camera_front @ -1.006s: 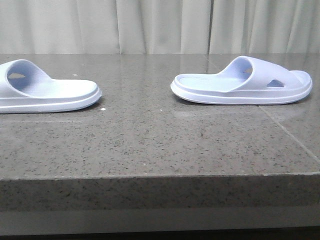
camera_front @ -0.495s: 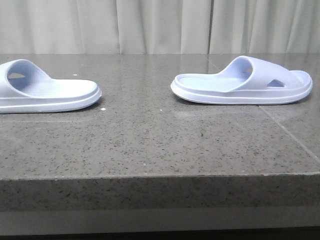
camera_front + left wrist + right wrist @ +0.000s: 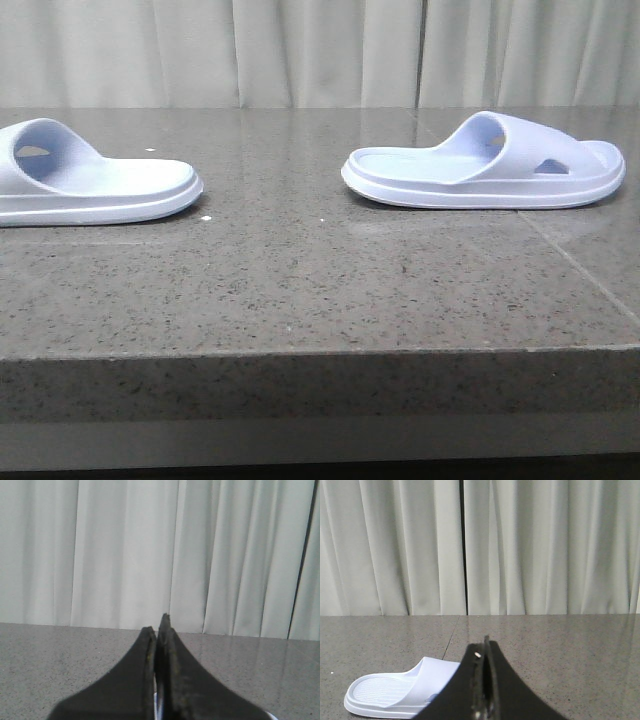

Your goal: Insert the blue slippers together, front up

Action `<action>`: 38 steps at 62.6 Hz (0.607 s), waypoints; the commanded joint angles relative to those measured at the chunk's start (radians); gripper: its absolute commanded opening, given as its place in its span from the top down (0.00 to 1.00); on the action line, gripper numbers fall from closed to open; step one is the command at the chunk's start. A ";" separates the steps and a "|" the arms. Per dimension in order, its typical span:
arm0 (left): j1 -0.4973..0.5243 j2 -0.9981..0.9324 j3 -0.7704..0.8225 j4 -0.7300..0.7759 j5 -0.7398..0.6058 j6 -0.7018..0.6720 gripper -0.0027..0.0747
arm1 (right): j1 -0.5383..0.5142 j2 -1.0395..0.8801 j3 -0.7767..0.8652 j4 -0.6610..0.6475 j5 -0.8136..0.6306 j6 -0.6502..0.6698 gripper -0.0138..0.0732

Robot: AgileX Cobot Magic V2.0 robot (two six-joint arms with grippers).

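Two pale lavender-blue slippers lie flat and apart on the dark speckled stone table [image 3: 300, 290]. The left slipper [image 3: 90, 185] is at the left edge, partly cut off. The right slipper [image 3: 485, 165] lies right of centre, its strap with an oval side hole toward the right. Neither gripper shows in the front view. In the left wrist view my left gripper [image 3: 159, 630] is shut and empty; a sliver of pale slipper shows below the fingers. In the right wrist view my right gripper [image 3: 485, 647] is shut and empty, with the right slipper [image 3: 400, 692] beyond and beside it, partly hidden by the fingers.
A pale pleated curtain [image 3: 320, 50] hangs behind the table. The table's front edge [image 3: 320, 350] runs across the lower front view. A seam in the stone [image 3: 575, 265] runs diagonally at the right.
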 commanded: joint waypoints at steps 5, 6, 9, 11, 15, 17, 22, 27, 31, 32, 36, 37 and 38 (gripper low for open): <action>-0.005 0.114 -0.147 -0.003 0.070 -0.006 0.99 | -0.006 0.119 -0.141 -0.012 0.046 -0.004 0.98; -0.005 0.129 -0.156 -0.003 0.083 -0.006 0.99 | -0.006 0.134 -0.150 -0.012 0.055 -0.004 0.98; -0.005 0.168 -0.188 -0.003 0.117 -0.006 0.99 | -0.006 0.170 -0.182 -0.012 0.091 -0.004 0.98; -0.005 0.196 -0.207 -0.003 0.143 -0.006 0.99 | -0.006 0.196 -0.198 -0.012 0.112 -0.004 0.98; -0.005 0.251 -0.229 -0.003 0.191 -0.006 0.99 | -0.006 0.244 -0.218 -0.012 0.146 -0.004 0.98; -0.005 0.277 -0.234 -0.003 0.207 -0.006 0.99 | -0.006 0.268 -0.221 -0.012 0.161 -0.004 0.98; -0.005 0.332 -0.234 -0.003 0.242 -0.006 0.99 | -0.006 0.320 -0.222 -0.012 0.197 -0.004 0.98; -0.005 0.378 -0.230 -0.003 0.284 -0.006 0.99 | -0.006 0.362 -0.221 -0.012 0.245 -0.004 0.98; -0.005 0.408 -0.230 -0.007 0.297 -0.006 0.99 | -0.006 0.389 -0.220 -0.012 0.287 -0.004 0.98; -0.005 0.415 -0.230 -0.009 0.297 -0.006 0.99 | -0.006 0.392 -0.219 -0.012 0.293 -0.004 0.98; -0.005 0.443 -0.230 -0.009 0.295 -0.006 0.99 | -0.006 0.417 -0.217 -0.012 0.318 -0.004 0.98; -0.005 0.449 -0.230 -0.009 0.295 -0.006 0.99 | -0.006 0.423 -0.217 -0.012 0.324 -0.004 0.98; -0.005 0.454 -0.230 -0.009 0.295 -0.006 0.99 | -0.006 0.427 -0.217 -0.012 0.332 -0.004 0.98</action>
